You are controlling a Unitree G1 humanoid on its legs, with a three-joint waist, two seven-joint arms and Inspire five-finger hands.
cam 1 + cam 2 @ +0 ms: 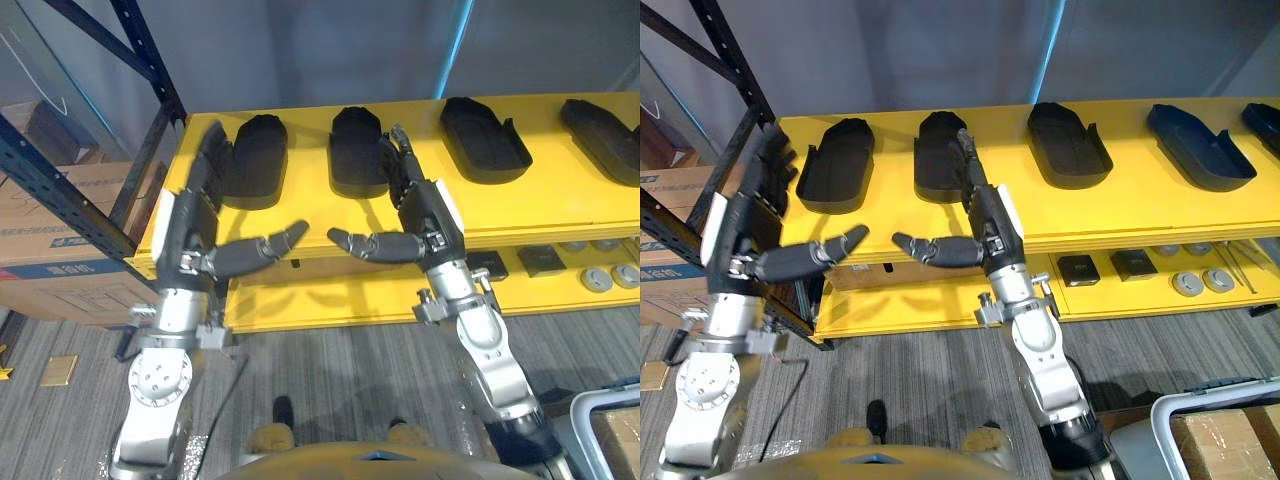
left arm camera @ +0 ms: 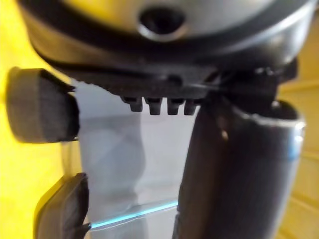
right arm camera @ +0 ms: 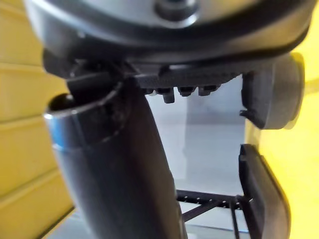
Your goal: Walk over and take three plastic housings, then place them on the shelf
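Both hands raised empty before the shelf where the housings lie

The left hand and the right hand are held up before the yellow shelf, fingers straight and close together, thumbs stretched toward each other; nothing is gripped. A row of black plastic housings is laid out on the shelf. The leftmost housing is seen just beside the left hand's fingers, and the second housing just beside the right's. Whether these were placed or await picking cannot be told. Judged by the empty hands, either no housing has been taken yet or the placing is finished.
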